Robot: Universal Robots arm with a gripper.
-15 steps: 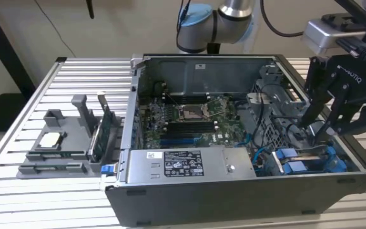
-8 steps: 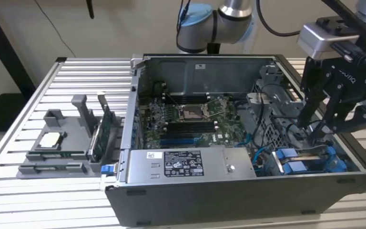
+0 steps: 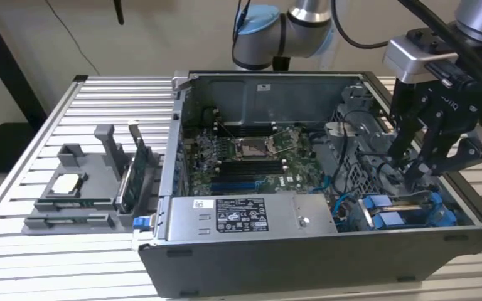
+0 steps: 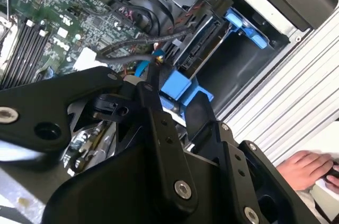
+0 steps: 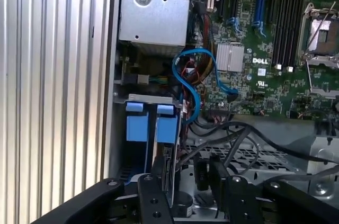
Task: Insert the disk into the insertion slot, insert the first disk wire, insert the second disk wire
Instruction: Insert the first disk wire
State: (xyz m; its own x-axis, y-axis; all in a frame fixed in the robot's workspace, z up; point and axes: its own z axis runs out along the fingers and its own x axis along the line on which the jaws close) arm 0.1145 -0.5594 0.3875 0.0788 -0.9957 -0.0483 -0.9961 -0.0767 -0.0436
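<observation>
The computer case is set open on the slatted metal table; the gripper is positioned inside it, at the corner toward the exterior view's right, just above the drive bay. The gripper is part open and not clamped on anything; its fingers are visible in the wrist views, with nothing held between them.

The disk, edge-on in its blue carrier, is seen seated in the insertion slot, just beside a second blue carrier; the gripper is located directly next to the disk's cable end, and contact cannot be confirmed.

A blue cable is looped between the motherboard and the bay; the power-supply box is mounted along the case's near wall, beside the bay.

A grey fixture is placed on the table at the exterior view's left, right beside the case; a person's hand is visible in the second wrist view, outside the case.
</observation>
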